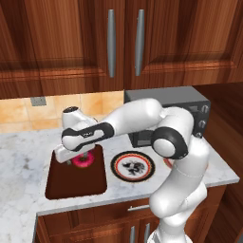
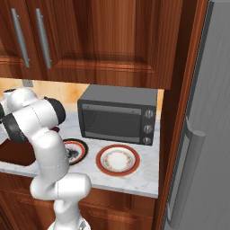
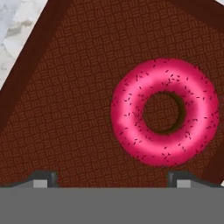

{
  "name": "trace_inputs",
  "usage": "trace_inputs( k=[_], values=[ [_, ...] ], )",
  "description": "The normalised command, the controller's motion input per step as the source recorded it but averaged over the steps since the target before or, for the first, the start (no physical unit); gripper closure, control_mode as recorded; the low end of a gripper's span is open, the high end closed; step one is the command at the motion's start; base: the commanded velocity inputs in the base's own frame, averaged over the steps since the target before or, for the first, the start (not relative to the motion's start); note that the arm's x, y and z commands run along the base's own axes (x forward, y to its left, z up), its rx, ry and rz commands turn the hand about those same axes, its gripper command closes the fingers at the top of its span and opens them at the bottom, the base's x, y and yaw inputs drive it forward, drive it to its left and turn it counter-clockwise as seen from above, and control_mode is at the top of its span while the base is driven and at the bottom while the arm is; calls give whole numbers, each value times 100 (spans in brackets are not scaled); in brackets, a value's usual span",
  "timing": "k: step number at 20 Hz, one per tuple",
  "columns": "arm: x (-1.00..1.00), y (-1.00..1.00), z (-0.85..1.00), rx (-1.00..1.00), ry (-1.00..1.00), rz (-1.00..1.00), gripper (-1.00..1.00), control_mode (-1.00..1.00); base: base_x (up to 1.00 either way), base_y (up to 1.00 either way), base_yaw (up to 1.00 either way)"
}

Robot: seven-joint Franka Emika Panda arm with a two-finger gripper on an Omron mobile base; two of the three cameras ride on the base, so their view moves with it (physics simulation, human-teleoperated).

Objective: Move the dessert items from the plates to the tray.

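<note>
The pink-frosted ring donut (image 3: 164, 113) lies flat on the dark brown tray (image 3: 74, 109). In the left base view the donut (image 1: 84, 162) sits at the tray's (image 1: 71, 182) far end, just under my hand. My gripper (image 3: 113, 178) hovers right above it, open, with both fingertips (image 3: 43, 178) spread wide and nothing between them. To the right of the tray sits the black-rimmed plate (image 1: 115, 166) with its dark splotchy centre. Further right stands the orange-rimmed plate (image 2: 101, 161), its centre bare.
A grey boxy oven (image 2: 119, 116) stands at the back of the marble counter (image 1: 19, 161), behind the plates. Wooden cabinets (image 1: 71, 42) hang overhead. A tall grey fridge (image 2: 202, 134) closes off the right side. My own arm arches over the black-rimmed plate.
</note>
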Motion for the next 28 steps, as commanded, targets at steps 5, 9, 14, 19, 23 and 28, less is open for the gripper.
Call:
trace_inputs(
  k=[5, 9, 14, 19, 23, 28],
  values=[
    [-40, -36, 10, 0, 0, 0, -100, -100, 0, 0, 0],
    [-48, -49, 1, 0, 0, -3, -100, -100, 0, 0, 0],
    [-48, -55, 0, 1, 0, -5, -100, -100, 0, 0, 0],
    [-11, -53, 5, 1, 0, -1, -100, -100, 0, 0, 0],
    [-1, -65, 15, 12, -6, 0, -100, -100, 0, 0, 0],
    [-1, -51, 30, 13, -11, 1, -100, -100, 0, 0, 0]
  ],
)
